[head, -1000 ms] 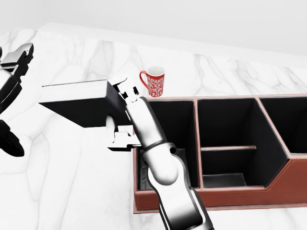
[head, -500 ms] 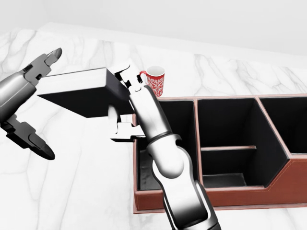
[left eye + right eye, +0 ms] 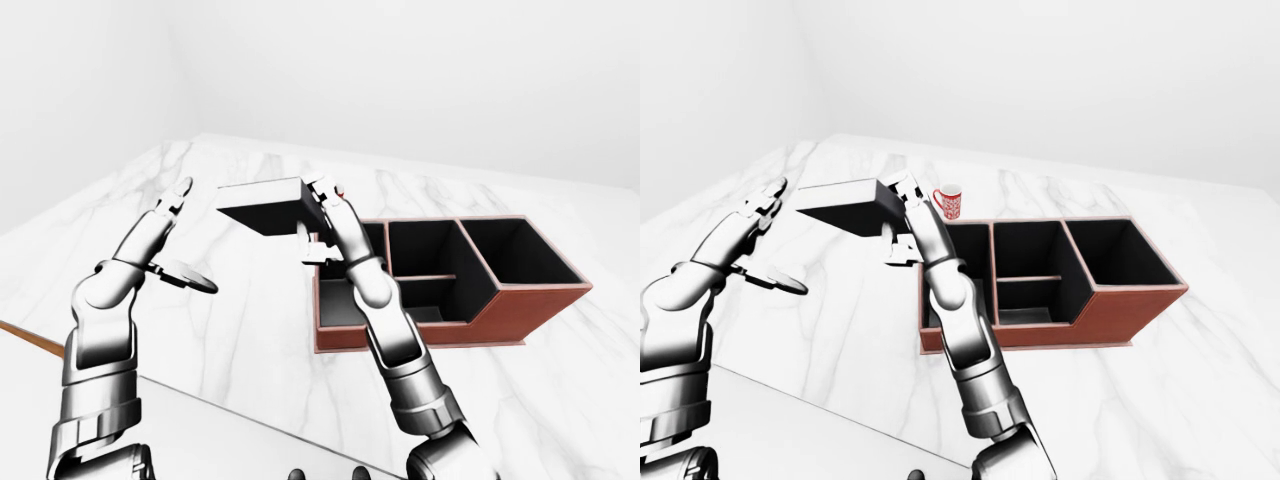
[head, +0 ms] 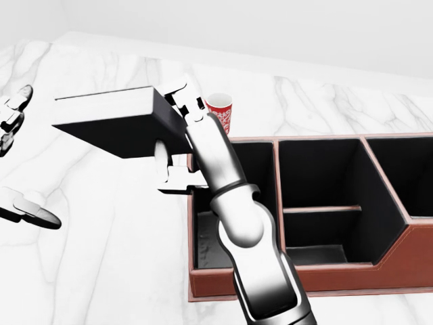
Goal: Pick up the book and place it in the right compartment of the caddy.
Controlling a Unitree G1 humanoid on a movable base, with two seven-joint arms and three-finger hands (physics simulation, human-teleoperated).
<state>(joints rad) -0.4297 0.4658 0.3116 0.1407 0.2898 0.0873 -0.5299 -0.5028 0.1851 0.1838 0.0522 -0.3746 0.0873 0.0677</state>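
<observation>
The book [image 4: 115, 122] is a dark slab held level in the air above the marble table, left of the caddy. My right hand [image 4: 174, 135] is shut on its right end, fingers over the top and thumb underneath. The caddy [image 4: 304, 279] is a red-brown leather box with black insides, split into three side-by-side sections; the right compartment [image 4: 406, 169] holds nothing that I can see. My left hand [image 3: 185, 240] hangs open to the left of the book, apart from it.
A red mug with a white pattern [image 4: 220, 112] stands just above the caddy's upper-left corner, partly hidden by my right hand. The marble table [image 3: 250, 330] ends in an edge at the lower left of the eye views.
My left hand has drawn away to the left from the book's left end. The book stays in the right hand, raised slightly.
</observation>
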